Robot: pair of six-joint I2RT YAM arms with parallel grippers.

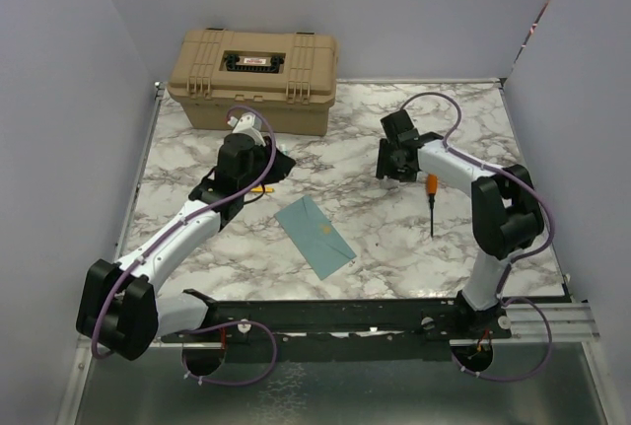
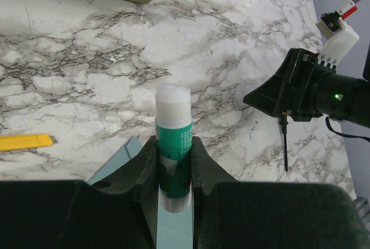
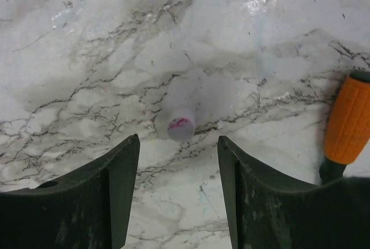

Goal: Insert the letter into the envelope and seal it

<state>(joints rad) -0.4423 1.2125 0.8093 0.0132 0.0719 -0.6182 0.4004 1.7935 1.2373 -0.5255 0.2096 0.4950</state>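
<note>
Left hand (image 2: 173,145): pinching a glue stick (image 2: 173,127), green label, white tip bare, held over the far end of the envelope (image 1: 315,238). The envelope lies flat and angled mid-bench (image 1: 394,238), between the 2 arms. Right hand (image 3: 179,140): fingers spread, hovering over a small white cap (image 3: 181,123) resting on the marble. An orange-handled screwdriver (image 3: 348,122) lies just to its right.

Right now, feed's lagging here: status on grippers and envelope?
Left gripper shut on glue stick, uncapped. Right gripper open over cap. Envelope flat, letter unseen. Screwdriver beside right gripper.
</note>
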